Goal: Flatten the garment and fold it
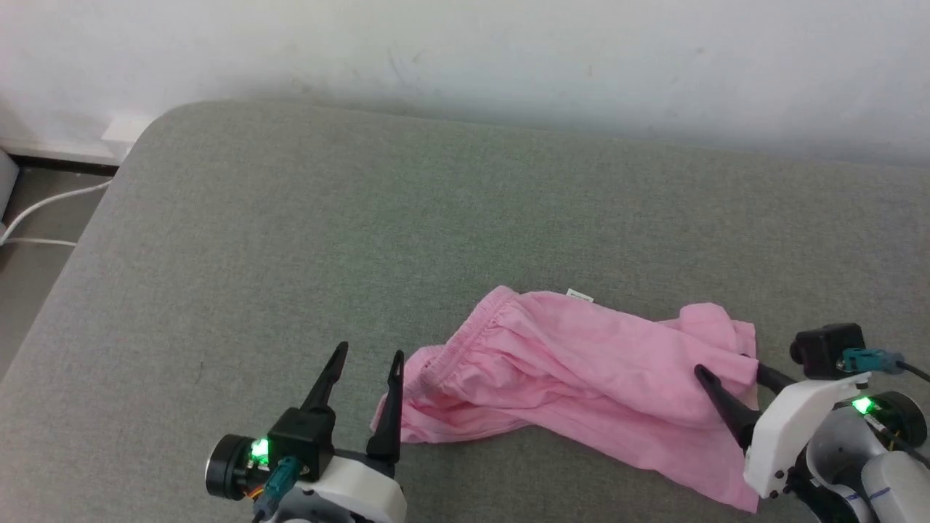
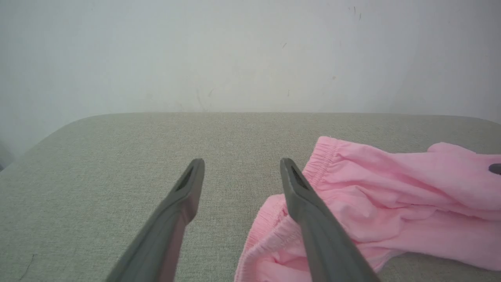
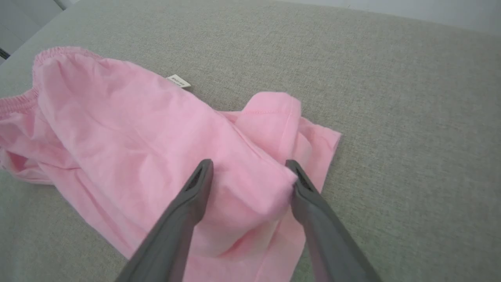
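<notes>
Head view: the pink garment (image 1: 581, 370) lies crumpled on the grey cushion (image 1: 363, 218), its long axis running from the waistband at 9 o'clock to the legs at 4. The left jaws are spread and point to 12.

Left wrist view: the waistband is partly hidden by the 3 o'clock finger.

Right wrist view: the right jaws are spread, straddling a raised fold.

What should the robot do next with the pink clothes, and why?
Probably shut the right gripper: it is open, astride a raised fold of the rumpled garment, so pinching there would let it pull the cloth flat.
</notes>
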You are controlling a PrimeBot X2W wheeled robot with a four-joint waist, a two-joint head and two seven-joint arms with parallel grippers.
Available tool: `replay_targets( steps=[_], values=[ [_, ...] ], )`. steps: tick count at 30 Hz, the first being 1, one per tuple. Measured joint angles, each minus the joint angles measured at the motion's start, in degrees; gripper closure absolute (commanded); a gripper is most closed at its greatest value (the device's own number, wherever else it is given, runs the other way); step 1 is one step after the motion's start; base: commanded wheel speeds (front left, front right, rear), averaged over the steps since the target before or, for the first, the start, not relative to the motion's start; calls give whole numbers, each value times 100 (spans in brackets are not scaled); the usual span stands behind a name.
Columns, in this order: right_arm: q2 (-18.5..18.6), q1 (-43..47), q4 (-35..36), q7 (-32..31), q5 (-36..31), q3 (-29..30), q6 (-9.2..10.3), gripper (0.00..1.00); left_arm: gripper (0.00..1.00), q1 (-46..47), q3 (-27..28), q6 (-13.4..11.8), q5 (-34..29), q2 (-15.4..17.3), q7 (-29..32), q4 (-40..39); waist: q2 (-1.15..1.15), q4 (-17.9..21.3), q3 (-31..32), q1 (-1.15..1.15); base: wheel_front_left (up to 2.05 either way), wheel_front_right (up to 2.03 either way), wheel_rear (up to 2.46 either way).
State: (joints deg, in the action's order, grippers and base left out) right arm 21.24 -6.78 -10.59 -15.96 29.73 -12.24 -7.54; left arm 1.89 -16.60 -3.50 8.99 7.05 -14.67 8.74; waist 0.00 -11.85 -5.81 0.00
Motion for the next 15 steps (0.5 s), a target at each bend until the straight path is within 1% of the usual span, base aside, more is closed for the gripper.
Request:
replay_targets(
  steps=[1, 3, 7, 10, 15],
  values=[
    [15, -27, -44, 4, 2, -59, 0, 100, 0, 7, -3, 1, -4, -13, 0, 0, 0, -13, -19, 0, 0, 0, 0],
    [48, -65, -107, 62, -3, -149, 0, 100, 0, 31, -2, 35, -18, -27, 0, 4, 0, -32, -53, 0, 0, 0, 0],
    [103, -108, -70, 390, -53, -162, 0, 100, 0, 55, 14, 49, -52, -48, 0, 80, 0, -39, -54, 0, 0, 0, 0],
    [87, -106, 153, 662, 2, -82, 0, 100, 0, 49, 60, 55, -52, -47, 0, 131, 0, 3, 13, 0, 0, 0, 0],
    [230, -20, 759, 1018, -75, 5, 0, 100, 0, 20, 94, 141, -51, -66, 0, 164, 0, 94, 182, 0, 0, 0, 0]
  ],
)
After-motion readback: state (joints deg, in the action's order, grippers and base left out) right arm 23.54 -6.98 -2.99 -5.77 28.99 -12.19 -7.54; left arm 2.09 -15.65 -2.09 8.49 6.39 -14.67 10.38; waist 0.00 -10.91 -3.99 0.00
